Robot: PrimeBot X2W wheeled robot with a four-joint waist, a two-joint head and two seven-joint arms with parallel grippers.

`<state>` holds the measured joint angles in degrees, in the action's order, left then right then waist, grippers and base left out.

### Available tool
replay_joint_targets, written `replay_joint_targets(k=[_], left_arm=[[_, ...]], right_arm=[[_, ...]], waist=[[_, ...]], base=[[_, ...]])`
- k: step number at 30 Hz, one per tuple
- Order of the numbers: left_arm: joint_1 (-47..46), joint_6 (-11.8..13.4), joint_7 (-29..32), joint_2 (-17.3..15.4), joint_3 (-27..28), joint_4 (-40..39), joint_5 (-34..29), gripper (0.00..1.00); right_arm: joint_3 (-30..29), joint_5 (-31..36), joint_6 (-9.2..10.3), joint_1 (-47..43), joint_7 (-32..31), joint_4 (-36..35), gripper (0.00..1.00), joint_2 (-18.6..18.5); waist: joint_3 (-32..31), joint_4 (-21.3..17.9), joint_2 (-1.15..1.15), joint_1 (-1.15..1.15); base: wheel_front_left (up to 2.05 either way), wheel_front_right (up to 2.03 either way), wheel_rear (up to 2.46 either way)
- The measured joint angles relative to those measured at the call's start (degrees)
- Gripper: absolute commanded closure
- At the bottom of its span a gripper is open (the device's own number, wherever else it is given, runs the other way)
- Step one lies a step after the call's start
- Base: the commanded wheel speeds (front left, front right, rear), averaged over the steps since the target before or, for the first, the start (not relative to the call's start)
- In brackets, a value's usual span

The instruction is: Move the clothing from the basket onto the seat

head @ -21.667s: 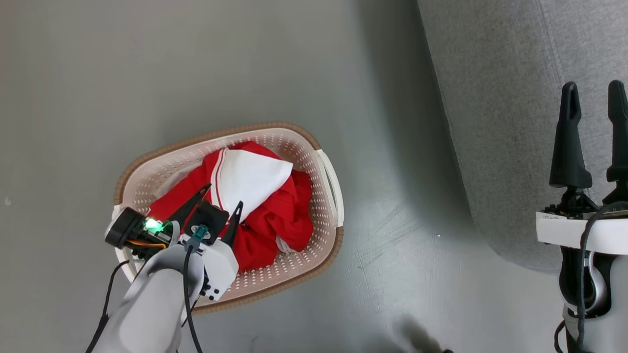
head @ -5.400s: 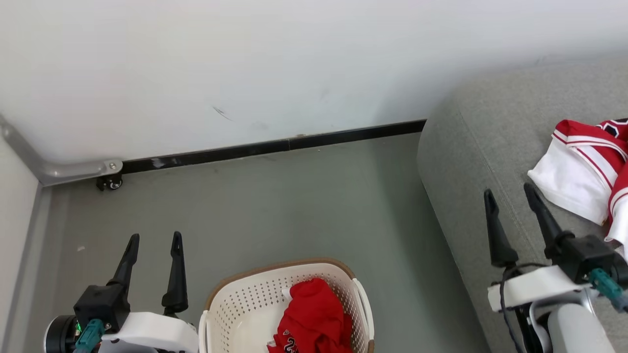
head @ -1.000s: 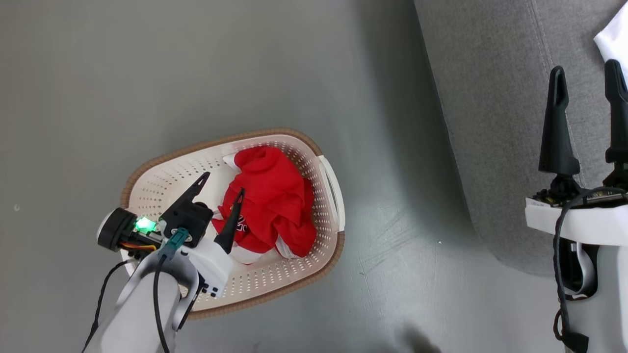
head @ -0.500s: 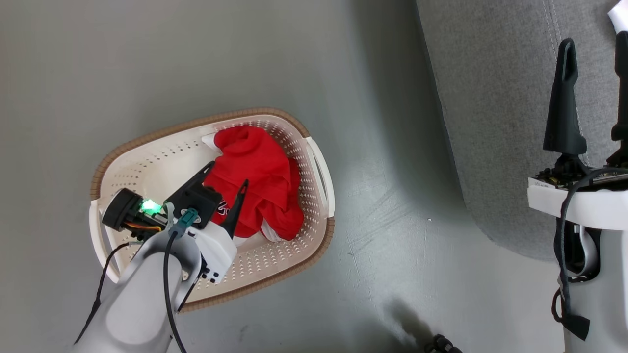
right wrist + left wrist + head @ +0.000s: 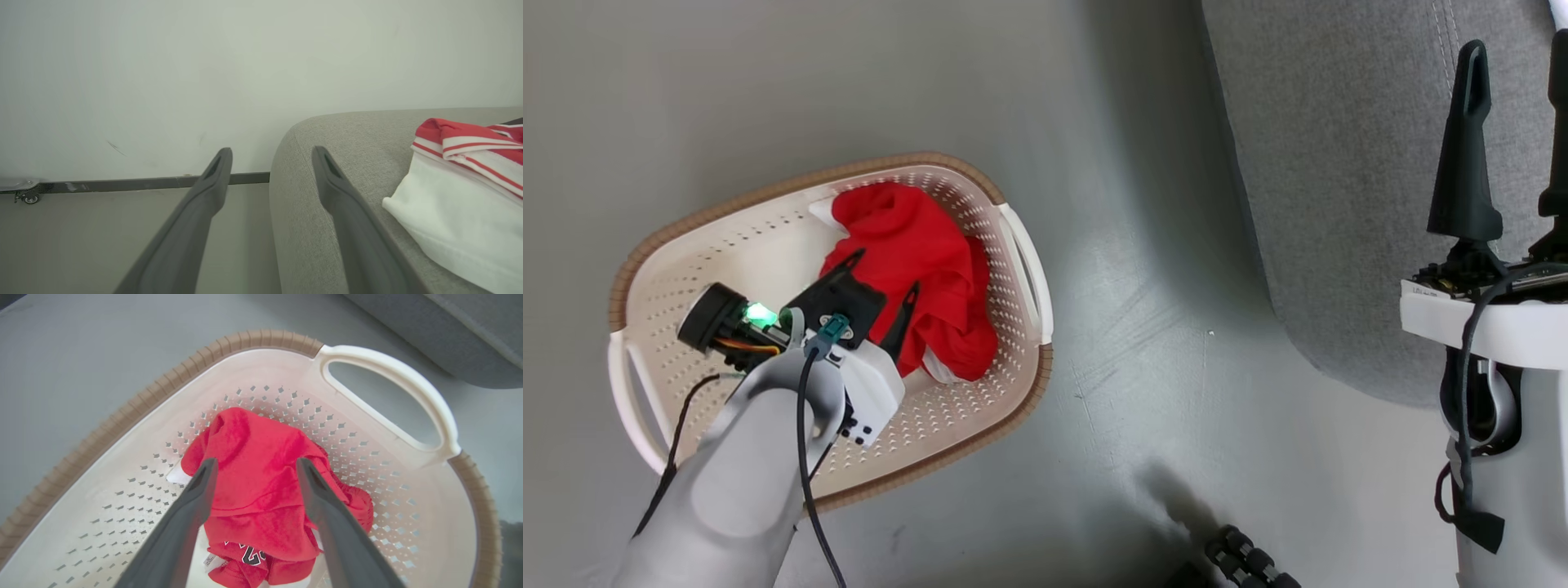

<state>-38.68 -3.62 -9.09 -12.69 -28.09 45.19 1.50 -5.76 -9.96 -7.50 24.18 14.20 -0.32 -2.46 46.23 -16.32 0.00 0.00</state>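
A crumpled red piece of clothing (image 5: 915,245) with black and white lettering lies in the right half of the cream basket (image 5: 768,184) on the floor. My left gripper (image 5: 886,271) is above the basket, open, its fingers pointing down toward the red clothing (image 5: 257,469), still well short of it. In the left wrist view the left gripper (image 5: 256,462) holds nothing. The grey seat (image 5: 1339,163) stands to the right of the basket. My right gripper (image 5: 1515,49) hangs open over the seat (image 5: 347,143) beside a white and red garment (image 5: 457,204) lying on it.
The basket's white handle (image 5: 392,379) faces the seat, with a strip of grey floor (image 5: 1143,327) between them. A dark ribbed object (image 5: 1250,563) pokes in at the bottom edge. A white wall with a dark baseboard (image 5: 122,183) and a small caster (image 5: 28,199) lies beyond.
The head camera has shifted, so the basket sits further left and up. My left gripper has moved further over the red clothing, still open. The right gripper stays open over the seat.
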Motion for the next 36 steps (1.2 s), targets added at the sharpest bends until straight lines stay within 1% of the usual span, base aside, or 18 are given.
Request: replay_joint_targets(k=[4,13,20,27,29,33,36], left_arm=[[-1.67,0.0,0.35,-0.14,0.0,1.29,-0.22,0.0],[-3.77,0.0,0.52,-1.98,0.26,4.04,-0.65,0.0],[-5.99,0.75,1.01,-2.25,1.04,5.24,-0.73,0.0],[-7.45,2.38,1.0,-2.11,1.58,6.37,-0.73,0.0],[-7.8,3.89,0.98,-1.93,1.91,6.64,-0.75,0.0],[-8.51,5.52,0.88,-1.87,2.42,7.36,-0.98,0.0],[-8.59,5.63,0.86,-1.64,2.34,8.37,-1.26,0.0]], right_arm=[[0.47,-0.55,0.0,0.8,0.04,0.12,0.0,0.0],[1.35,-2.13,0.0,1.9,0.2,0.4,0.0,0.01],[1.8,-2.74,0.0,2.16,0.25,0.6,0.0,0.01],[2.5,-3.35,0.0,3.68,0.25,0.36,0.0,0.01],[2.63,-3.63,0.0,4.16,0.25,0.29,0.0,0.01],[2.72,-3.76,0.0,4.34,0.25,0.29,0.0,0.01],[2.77,-3.77,0.0,4.34,0.25,0.3,0.0,0.01]], waist=[[1.12,-0.96,0.0,0.0],[3.47,-2.99,0.0,0.0],[5.1,-4.32,0.0,0.0],[6.31,-5.13,0.0,0.0],[6.56,-5.25,0.0,0.0],[6.88,-5.39,0.0,0.0],[6.93,-5.44,0.0,0.0]], base=[[0.0,0.0,0.0],[0.0,0.0,0.0],[0.0,0.0,0.0],[0.0,0.0,0.0],[0.0,0.0,0.0],[0.0,0.0,0.0],[0.0,0.0,0.0]])
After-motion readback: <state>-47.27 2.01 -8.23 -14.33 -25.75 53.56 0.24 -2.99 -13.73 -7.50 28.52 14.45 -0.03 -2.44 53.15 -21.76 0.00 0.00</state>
